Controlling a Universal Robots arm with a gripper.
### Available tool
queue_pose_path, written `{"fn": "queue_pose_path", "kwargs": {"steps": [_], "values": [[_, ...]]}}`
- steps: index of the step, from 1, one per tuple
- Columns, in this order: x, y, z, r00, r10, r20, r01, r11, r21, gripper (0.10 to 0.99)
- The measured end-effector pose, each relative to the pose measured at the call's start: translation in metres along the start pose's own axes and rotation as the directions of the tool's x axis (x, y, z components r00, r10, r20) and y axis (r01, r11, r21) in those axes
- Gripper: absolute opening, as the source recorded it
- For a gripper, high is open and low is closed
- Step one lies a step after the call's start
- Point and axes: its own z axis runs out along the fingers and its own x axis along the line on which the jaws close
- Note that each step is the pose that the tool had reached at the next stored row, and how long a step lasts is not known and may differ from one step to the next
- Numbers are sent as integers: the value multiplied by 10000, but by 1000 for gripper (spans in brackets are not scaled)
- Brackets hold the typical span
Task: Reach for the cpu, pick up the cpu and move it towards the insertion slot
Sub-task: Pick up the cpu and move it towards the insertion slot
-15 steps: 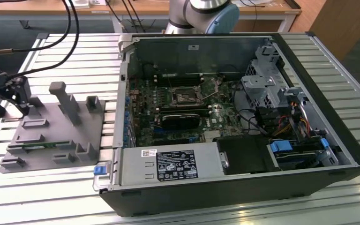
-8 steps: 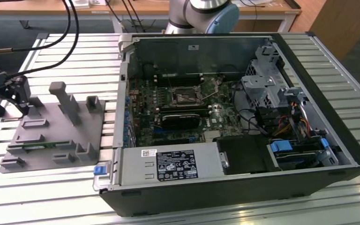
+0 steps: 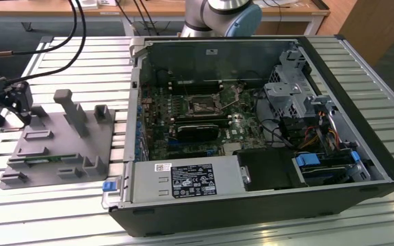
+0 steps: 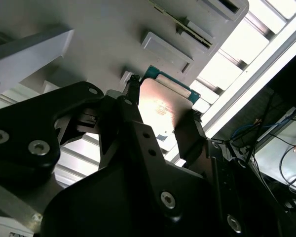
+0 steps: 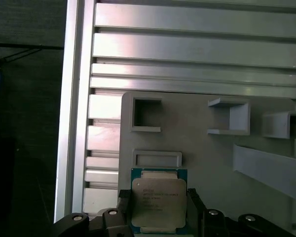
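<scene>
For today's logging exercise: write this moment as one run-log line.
gripper: shut on chip | chip: at grey tray | socket: inside case

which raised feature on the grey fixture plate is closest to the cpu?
The low, wide rectangular frame, right beside the cpu held in the gripper; the square pocket and U-shaped bracket lie farther off.

Fine print on cpu [image 5: 158, 200] lid, PSU label [image 3: 192, 180]: illegible.

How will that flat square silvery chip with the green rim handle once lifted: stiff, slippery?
The flat square silvery cpu looks rigid, so it probably won't flex. Its thin edges, held by the black gripper, give little purchase; it may slip or tilt. Being small and thin, likely light.
</scene>
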Motion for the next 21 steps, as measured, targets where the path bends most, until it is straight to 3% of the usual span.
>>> {"fn": "queue_pose_path", "kwargs": {"steps": [21], "values": [[-1,28,-133,10000,0,0,0,10000,9,537]]}}
